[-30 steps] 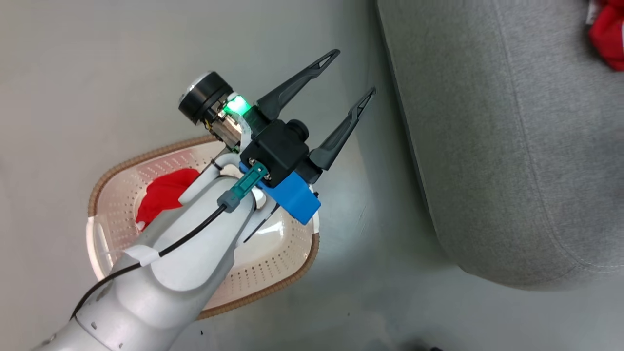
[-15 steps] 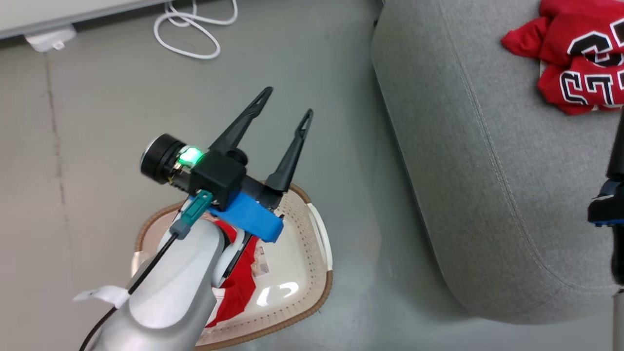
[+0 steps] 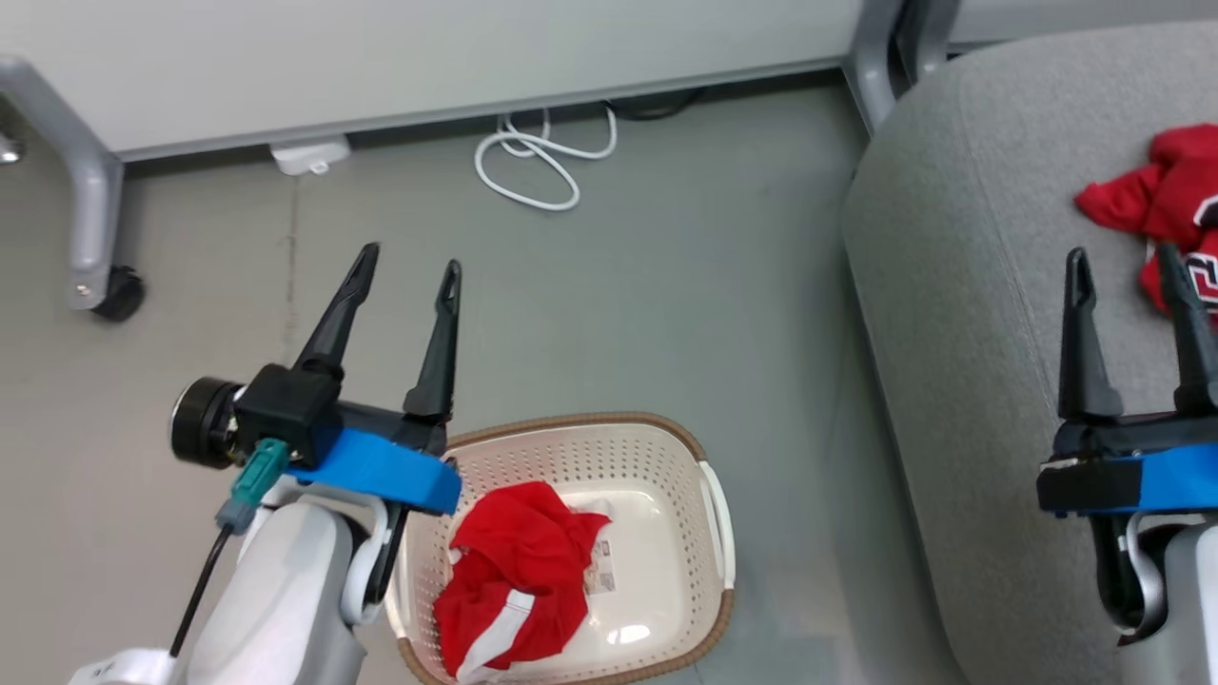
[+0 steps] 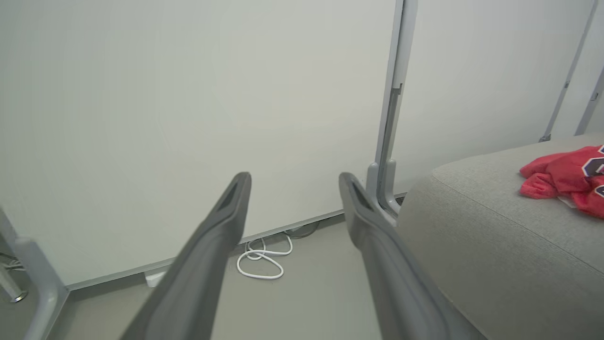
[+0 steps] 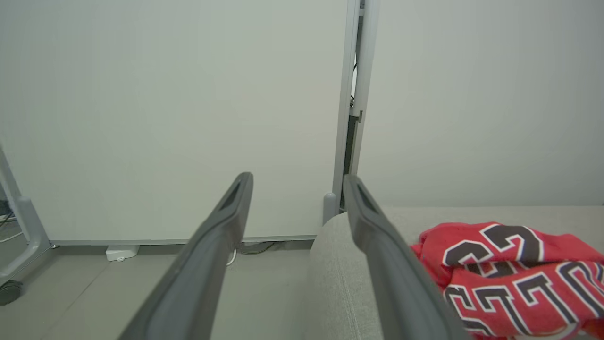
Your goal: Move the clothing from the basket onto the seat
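Reading the task as half done: the jersey (image 3: 1166, 195) is lying crumpled on the seat (image 3: 961, 285) at the far right, while the striped garment (image 3: 514, 571) is sitting bunched in the basket (image 3: 571, 420) on the floor (image 3: 666, 285), near and to the left of the seat. My left hand (image 3: 409, 259) is hovering above the floor at the basket's far-left rim, fingers spread apart and holding nothing. My right hand (image 3: 1119, 253) is hanging over the seat just beside the jersey, fingers likewise apart and empty; whether a finger is brushing the cloth, I cannot tell. I am judging the step in hand to be the second pick, with the left hand better placed for it. The next move is calling for bringing that hand nearer and rightward over the basket, tipping it down onto the highest fold of red cloth, closing on a good bunch, lifting until the limp fabric is clearing the rim, then carrying it right onto the seat.
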